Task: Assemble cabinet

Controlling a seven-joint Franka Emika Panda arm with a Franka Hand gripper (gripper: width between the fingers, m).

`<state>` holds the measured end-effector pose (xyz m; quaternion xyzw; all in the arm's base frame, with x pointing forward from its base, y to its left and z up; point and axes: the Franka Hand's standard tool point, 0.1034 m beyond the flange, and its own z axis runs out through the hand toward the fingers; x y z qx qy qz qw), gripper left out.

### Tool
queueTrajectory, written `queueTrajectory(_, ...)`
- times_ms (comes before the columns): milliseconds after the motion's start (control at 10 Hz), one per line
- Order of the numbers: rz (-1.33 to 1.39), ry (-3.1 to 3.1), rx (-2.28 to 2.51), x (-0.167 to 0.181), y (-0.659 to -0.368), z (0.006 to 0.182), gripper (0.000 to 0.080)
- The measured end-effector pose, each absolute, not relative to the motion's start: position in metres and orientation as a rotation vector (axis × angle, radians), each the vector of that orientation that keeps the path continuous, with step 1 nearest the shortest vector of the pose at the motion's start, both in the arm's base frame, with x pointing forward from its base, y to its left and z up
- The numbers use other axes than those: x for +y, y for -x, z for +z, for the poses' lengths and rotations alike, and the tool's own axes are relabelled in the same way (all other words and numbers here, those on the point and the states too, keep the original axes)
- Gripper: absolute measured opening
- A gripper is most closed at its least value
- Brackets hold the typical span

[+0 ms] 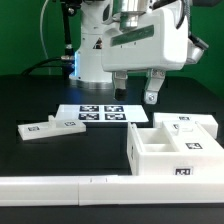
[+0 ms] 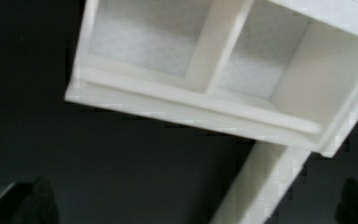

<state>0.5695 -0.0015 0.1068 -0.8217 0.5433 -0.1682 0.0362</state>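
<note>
The white cabinet box [image 1: 160, 152] with inner compartments and a square tag stands on the black table at the exterior view's right. In the wrist view the box [image 2: 211, 60] shows two open compartments below the camera. A flat white panel [image 1: 50, 128] with tags lies at the exterior view's left. Another white tagged part [image 1: 190, 123] lies just behind the box. My gripper [image 1: 136, 92] hangs open and empty above the table, behind the box and apart from it. In the wrist view the gripper [image 2: 190, 205] shows only dark fingertips [image 2: 16, 200] at the frame's edges, nothing between them.
The marker board [image 1: 100, 113] lies flat on the table, under and in front of the gripper. A long white rail [image 1: 90, 188] runs along the table's front edge; it also shows in the wrist view [image 2: 274, 185] beside the box.
</note>
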Motion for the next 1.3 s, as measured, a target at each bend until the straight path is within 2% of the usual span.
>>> queueTrajectory(200, -0.561, 2.551, 1.628, -0.045, -0.565, 0.109, 0.0796)
queueTrajectory(300, -0.532, 2.551, 1.608, -0.071, -0.568, 0.116, 0.0796)
queueTrajectory(400, -0.508, 2.515, 1.653, -0.084, -0.567, 0.115, 0.0796)
queueTrajectory(700, -0.503, 2.511, 1.658, -0.079, -0.566, 0.112, 0.0796)
queueTrajectory(900, -0.512, 2.551, 1.584, -0.104, -0.564, 0.113, 0.0796)
queueTrajectory(1100, -0.454, 2.565, 1.565, -0.123, -0.554, 0.100, 0.0796)
queueTrajectory(1300, -0.506, 2.675, 1.467, -0.107, -0.542, 0.087, 0.0796)
